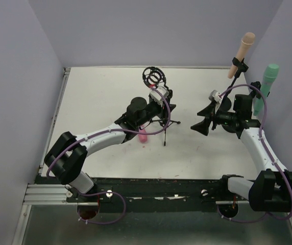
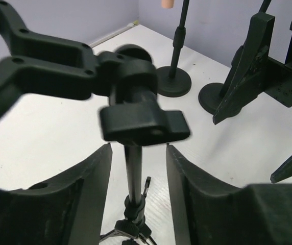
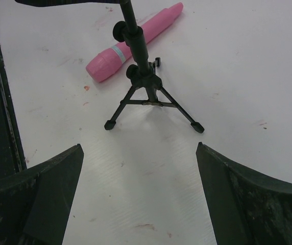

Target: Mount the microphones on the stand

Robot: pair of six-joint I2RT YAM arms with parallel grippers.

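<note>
White table (image 1: 100,94), lavender walls (image 1: 13,76)

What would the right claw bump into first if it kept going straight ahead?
Probably the little tripod stand, whose legs stand straight ahead of the open right claw. The pink microphone lies behind it, so it would come later.

Both arms are built in the same way: the left arm (image 1: 102,137) and the right arm (image 1: 261,148) have smooth white shells between bulky black joint housings (image 1: 67,163). A thin purple cable (image 1: 238,86) runs along each arm in loose loops. At the end sit the left gripper (image 2: 138,194) and the right gripper (image 3: 138,199), each with two broad, wedge-shaped matte black fingers (image 3: 44,196), a little scuffed and dusty.
</note>
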